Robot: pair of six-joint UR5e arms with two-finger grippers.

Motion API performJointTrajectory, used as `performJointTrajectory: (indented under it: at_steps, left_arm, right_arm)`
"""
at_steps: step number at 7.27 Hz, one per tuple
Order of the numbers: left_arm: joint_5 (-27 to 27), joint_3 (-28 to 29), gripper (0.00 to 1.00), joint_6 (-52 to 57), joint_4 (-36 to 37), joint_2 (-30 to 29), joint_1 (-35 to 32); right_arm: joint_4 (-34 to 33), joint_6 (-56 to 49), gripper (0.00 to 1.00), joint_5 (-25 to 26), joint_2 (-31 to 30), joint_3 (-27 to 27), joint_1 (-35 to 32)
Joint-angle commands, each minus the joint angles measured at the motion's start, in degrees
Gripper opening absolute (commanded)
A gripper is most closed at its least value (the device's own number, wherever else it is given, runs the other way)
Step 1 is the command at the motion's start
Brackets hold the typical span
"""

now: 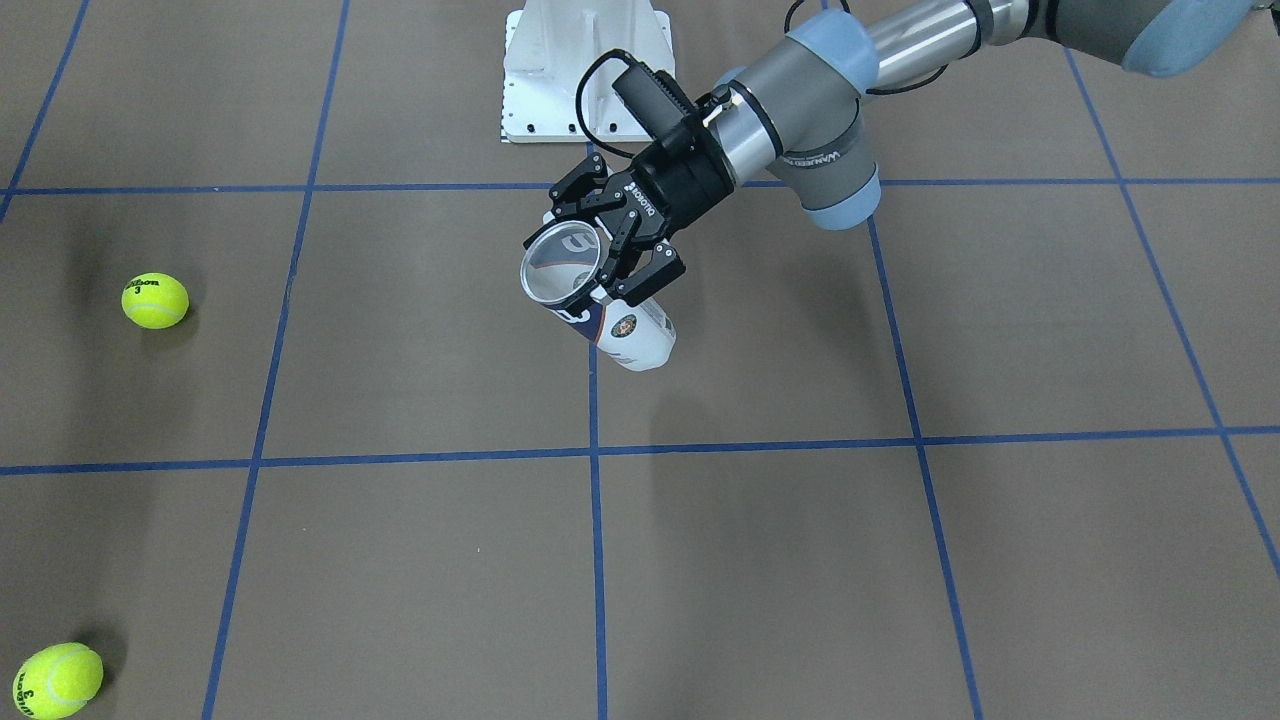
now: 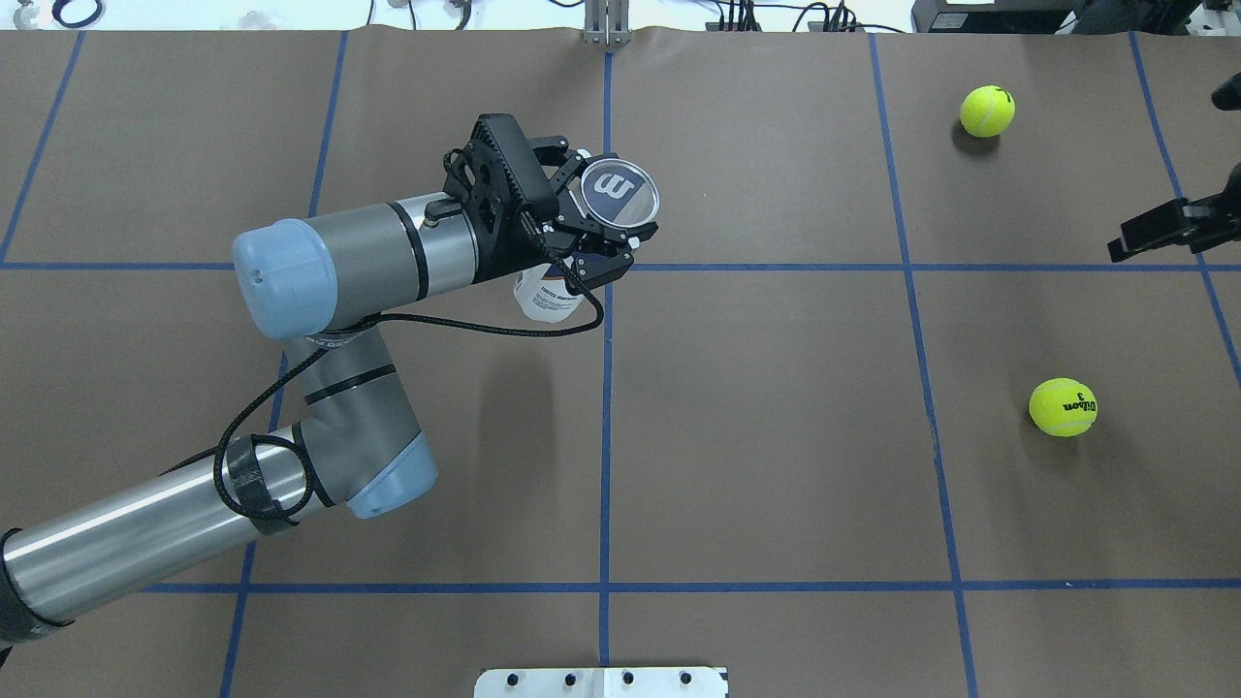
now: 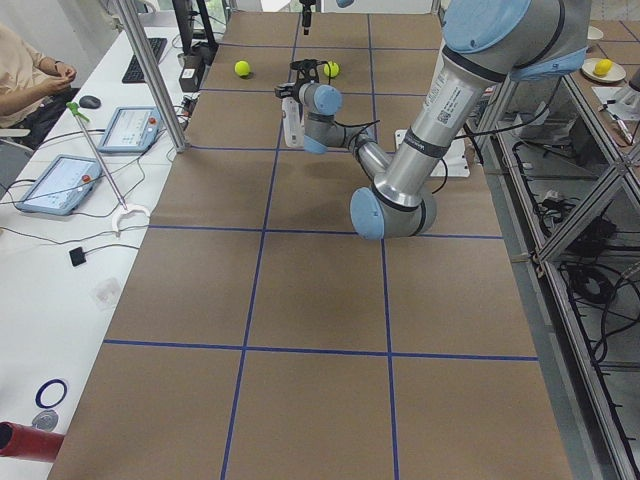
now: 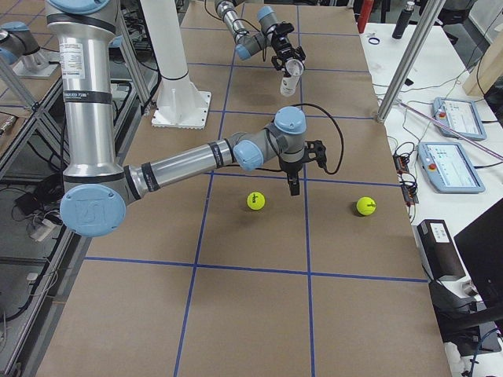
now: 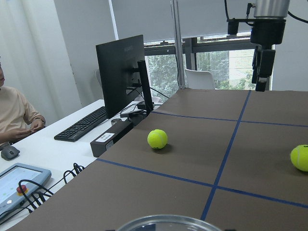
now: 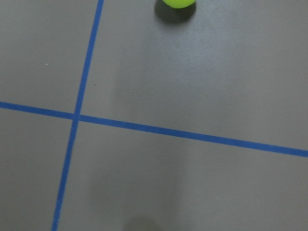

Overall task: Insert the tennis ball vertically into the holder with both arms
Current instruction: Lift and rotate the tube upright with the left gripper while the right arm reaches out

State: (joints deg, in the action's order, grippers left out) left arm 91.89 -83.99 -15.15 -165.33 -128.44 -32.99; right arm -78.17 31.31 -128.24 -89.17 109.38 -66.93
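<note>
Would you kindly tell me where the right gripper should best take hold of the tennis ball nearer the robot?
Grip the nearer tennis ball across its widest middle, coming straight down from above. It is round and lies free on the table, well apart from the other ball, so any finger direction should work, and the right gripper hangs pointing down nearby.

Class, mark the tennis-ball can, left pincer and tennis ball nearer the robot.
tennis-ball can [image 1: 632, 335], front-facing view, labelled side wall.
left pincer [image 1: 600, 255], front-facing view, midway between fingertips.
tennis ball nearer the robot [image 1: 155, 301], front-facing view, felt centre.
</note>
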Motion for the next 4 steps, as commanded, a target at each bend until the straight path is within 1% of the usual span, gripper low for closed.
performJointTrajectory:
  at_steps: [1, 2, 3, 4]
  left_arm:
    - [0.05, 0.40, 0.74, -2.34, -1.47, 0.21, 0.03]
    - [0.05, 0.40, 0.74, -2.43, -1.57, 0.30, 0.21]
    - [0.05, 0.32, 0.74, -2.52, -1.57, 0.30, 0.30]
    - [0.05, 0.32, 0.74, -2.52, -1.57, 0.30, 0.30]
  right_arm:
    - [0.38, 9.45, 0.99, 8.41, -3.97, 5.73, 8.97]
    - [4.65, 13.04, 0.99, 11.23, -7.30, 7.06, 12.49]
    - [13.22, 17.34, 0.99, 15.26, -11.95, 6.64, 16.87]
    - [14.70, 18.60, 0.99, 17.39, -13.47, 6.63, 19.62]
